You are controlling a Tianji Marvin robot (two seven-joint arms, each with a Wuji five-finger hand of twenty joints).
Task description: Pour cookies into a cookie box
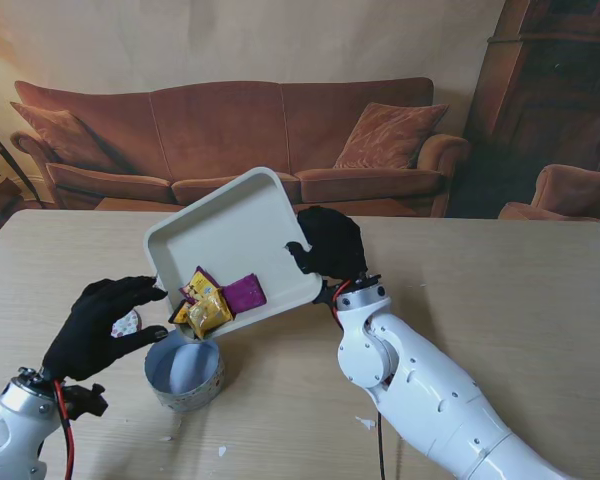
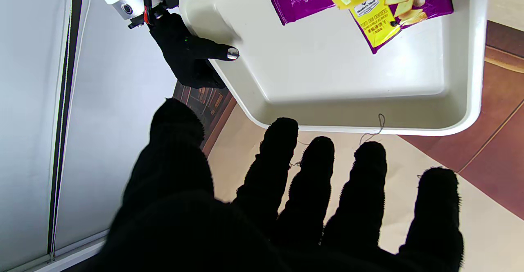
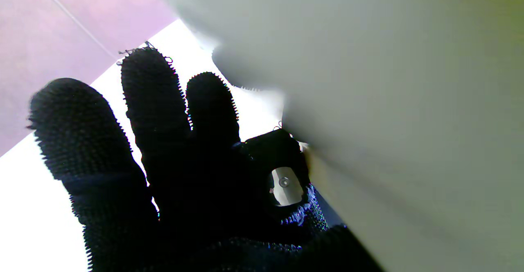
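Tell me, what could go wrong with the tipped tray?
1. The packets have slid to the low corner of the tray, which looks wider than the box under it, so some may fall onto the table.
2. The right hand grips just one edge, so the tray could slip or twist.
3. The left hand sits open beside the box and could bump it.

The white tray [image 1: 230, 235] is tipped down, held by the right hand [image 1: 330, 243]. Yellow and purple cookie packs [image 1: 218, 298] sit at its low edge, over the round cookie box [image 1: 184, 373] beside the left hand [image 1: 100, 328].
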